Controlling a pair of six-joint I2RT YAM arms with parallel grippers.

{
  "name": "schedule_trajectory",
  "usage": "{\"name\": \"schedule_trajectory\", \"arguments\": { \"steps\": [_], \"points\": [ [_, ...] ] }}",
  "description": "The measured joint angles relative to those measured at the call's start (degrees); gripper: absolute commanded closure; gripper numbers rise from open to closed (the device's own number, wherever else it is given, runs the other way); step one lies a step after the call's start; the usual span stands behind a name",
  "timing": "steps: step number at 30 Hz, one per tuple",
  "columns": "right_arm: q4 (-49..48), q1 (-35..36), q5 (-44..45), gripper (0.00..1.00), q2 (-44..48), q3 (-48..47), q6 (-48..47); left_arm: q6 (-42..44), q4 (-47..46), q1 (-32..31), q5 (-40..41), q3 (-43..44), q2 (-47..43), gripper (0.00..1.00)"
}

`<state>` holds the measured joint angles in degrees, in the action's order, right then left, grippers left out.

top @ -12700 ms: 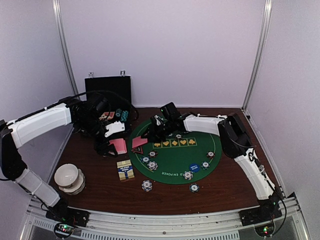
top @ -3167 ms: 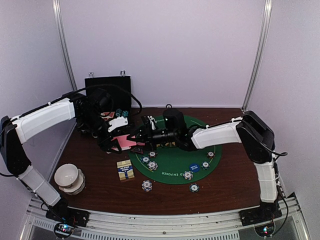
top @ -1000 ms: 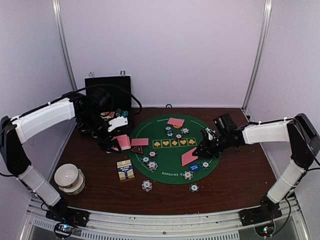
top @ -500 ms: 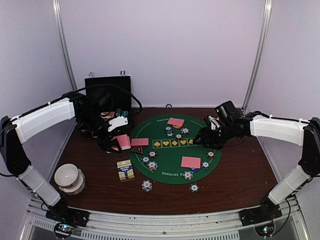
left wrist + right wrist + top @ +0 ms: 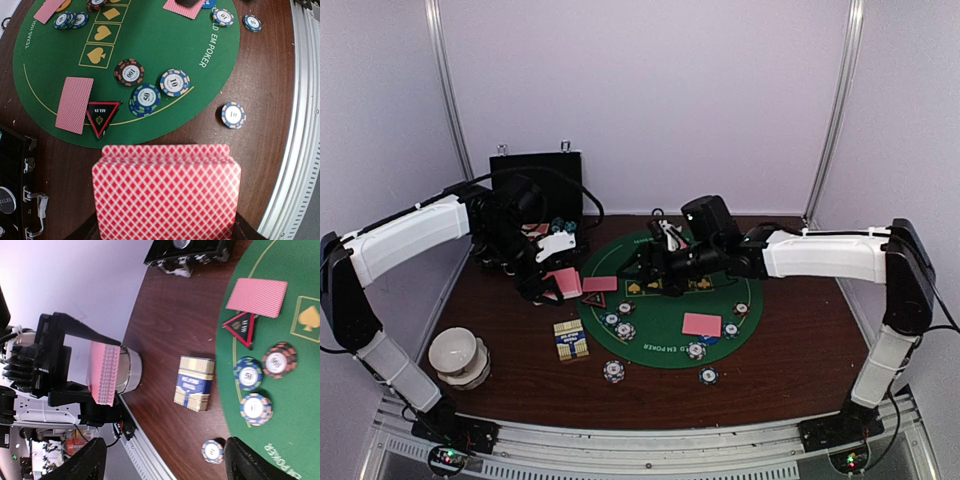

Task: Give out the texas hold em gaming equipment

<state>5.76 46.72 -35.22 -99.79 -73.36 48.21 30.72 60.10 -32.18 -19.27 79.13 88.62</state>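
Risk: multi-card pull | left gripper (image 5: 552,284) clamps pink-backed deck (image 5: 165,192) just off green mat (image 5: 165,30); right gripper (image 5: 165,462) gapes empty, facing that deck | sloppy pinch could drag extra cards; scatter chips (image 5: 147,95)

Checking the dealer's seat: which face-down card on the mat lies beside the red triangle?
The card at the mat's left edge, nearest the held deck; the other cards lie far from the triangle marker.

Card deck (image 5: 165,192) bottom beyond frame edge
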Motion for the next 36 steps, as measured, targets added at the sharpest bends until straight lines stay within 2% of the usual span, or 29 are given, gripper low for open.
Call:
{"name": "schedule_trajectory", "arguments": {
  "steps": [9, 24, 36],
  "points": [
    [-9.62, 5.11, -5.29, 0.14, -11.19, -7.78, 6.71, -0.02, 0.00, 0.00, -0.07, 0.17, 0.00, 1.00],
    [-17.70, 5.92, -10.01, 0.12, -18.43, -12.72, 12.26, 0.00, 0.02, 0.00, -0.35, 0.37, 0.00, 1.00],
    [-22.51, 6.67, -12.24, 0.16, -24.96, -18.16, 16.85, 0.00, 0.02, 0.00, -0.52, 0.94, 0.00, 1.00]
  ]
}}
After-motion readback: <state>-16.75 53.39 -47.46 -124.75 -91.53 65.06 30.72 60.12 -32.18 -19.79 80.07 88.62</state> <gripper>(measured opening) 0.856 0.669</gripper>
